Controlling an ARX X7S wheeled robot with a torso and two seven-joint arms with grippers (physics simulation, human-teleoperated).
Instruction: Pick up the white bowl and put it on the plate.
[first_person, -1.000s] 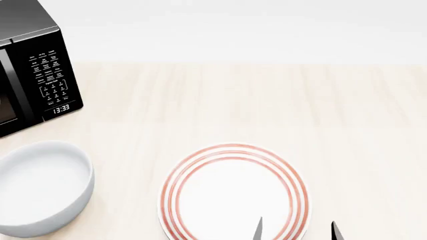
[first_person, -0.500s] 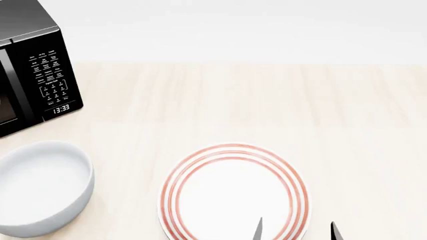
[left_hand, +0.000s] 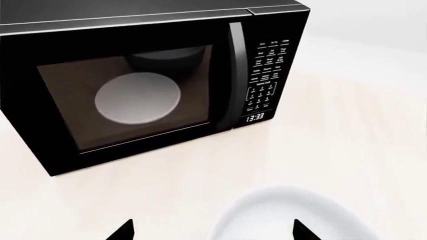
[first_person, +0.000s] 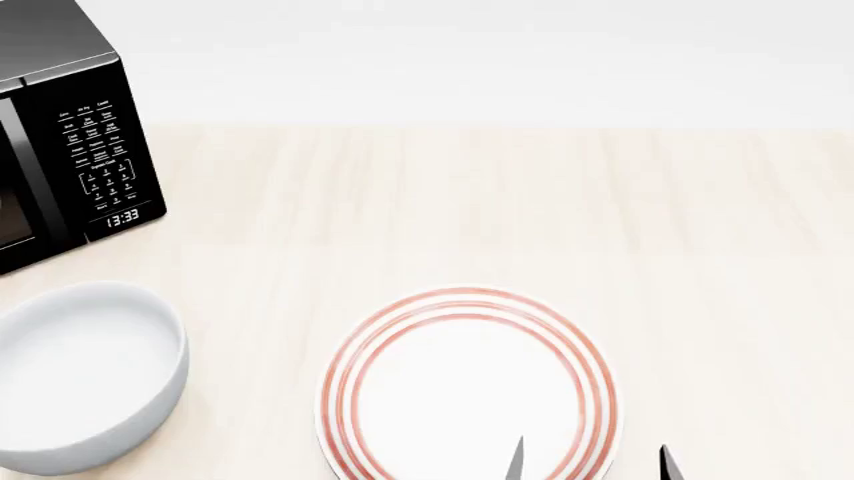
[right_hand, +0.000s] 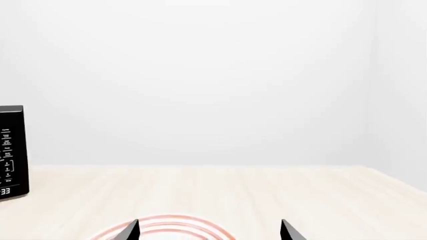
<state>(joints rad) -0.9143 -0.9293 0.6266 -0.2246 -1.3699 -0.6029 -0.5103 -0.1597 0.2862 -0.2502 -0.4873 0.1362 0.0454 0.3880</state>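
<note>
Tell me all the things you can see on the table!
Microwave: one, black, far left corner, door shut, clock lit.
White bowl: one, plain white, left side, in front of the microwave, empty.
Plate: one, white with red rings, middle near edge, empty.
Table: one, pale wood.
Left end effector: dark fingertips apart, near the bowl.
Right end effector: dark fingertips apart, by the plate's near edge.

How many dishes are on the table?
2: the bowl at the table's left, in front of the microwave, and the plate near the middle. Nothing seems hidden.
</note>
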